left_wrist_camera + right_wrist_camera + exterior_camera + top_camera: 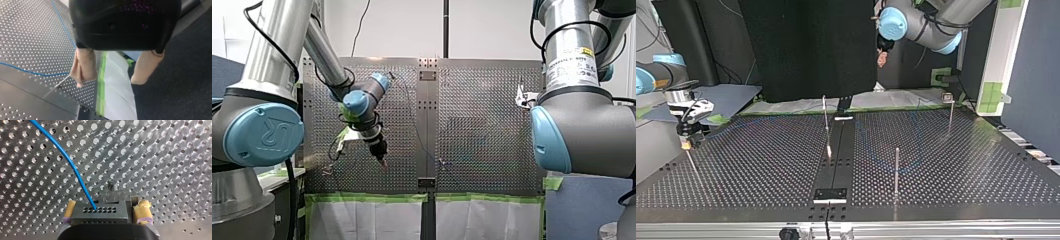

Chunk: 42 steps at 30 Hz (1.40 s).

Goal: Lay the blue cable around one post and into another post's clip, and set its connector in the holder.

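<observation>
A thin blue cable (72, 167) runs over the perforated table and ends in a grey connector block (100, 216) with rows of small holes. My right gripper (105, 206) stands open, its yellow-padded fingers (142, 211) flanking that connector, which rests against a small metal part on top of a thin post. In the top view my right gripper (685, 145) is at the left, atop that post (693, 167). My left gripper (109, 82) is open and empty, its beige pads (82, 67) hanging over the table's edge, high above the cable (32, 73).
Four thin upright posts stand on the table: a centre post (826, 120), a nearer post (897, 170), a clip-topped post (951, 107) and one under the gripper at the left. A black plate (831, 195) sits at the near centre seam. Green tape (101, 82) lines the table's edge.
</observation>
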Each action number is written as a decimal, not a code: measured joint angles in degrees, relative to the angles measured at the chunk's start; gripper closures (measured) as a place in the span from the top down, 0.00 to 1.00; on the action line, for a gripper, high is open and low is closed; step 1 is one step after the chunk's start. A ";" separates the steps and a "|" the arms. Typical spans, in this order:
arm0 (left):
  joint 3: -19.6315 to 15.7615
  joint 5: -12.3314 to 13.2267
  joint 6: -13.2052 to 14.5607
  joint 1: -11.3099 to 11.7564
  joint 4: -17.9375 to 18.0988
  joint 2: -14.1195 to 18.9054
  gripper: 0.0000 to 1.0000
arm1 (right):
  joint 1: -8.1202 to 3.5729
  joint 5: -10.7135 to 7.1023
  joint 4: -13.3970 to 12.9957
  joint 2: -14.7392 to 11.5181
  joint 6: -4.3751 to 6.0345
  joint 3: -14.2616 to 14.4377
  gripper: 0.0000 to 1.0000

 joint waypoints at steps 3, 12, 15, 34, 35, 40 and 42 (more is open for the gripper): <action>-1.80 -0.08 1.20 0.11 1.80 0.00 1.00 | 0.00 0.00 0.00 0.00 0.00 0.00 1.00; -7.13 -0.13 2.02 0.22 7.13 0.01 1.00 | 0.00 0.00 0.00 0.00 0.00 0.00 1.00; -8.80 -0.17 1.85 0.22 8.81 0.01 1.00 | 0.00 0.00 0.00 0.00 0.00 0.00 1.00; -9.84 0.36 -0.44 0.56 18.99 -0.01 1.00 | 0.00 0.00 0.00 0.00 0.00 0.00 1.00; -9.43 0.44 -0.37 0.56 19.60 0.00 1.00 | 0.00 0.00 0.00 0.00 0.00 0.00 1.00; -8.60 0.55 -0.69 0.57 22.42 0.00 1.00 | 0.00 0.00 0.00 0.00 0.00 0.00 1.00; -8.51 0.51 -0.74 0.57 23.69 0.00 1.00 | 0.00 0.00 0.00 0.00 0.00 0.00 1.00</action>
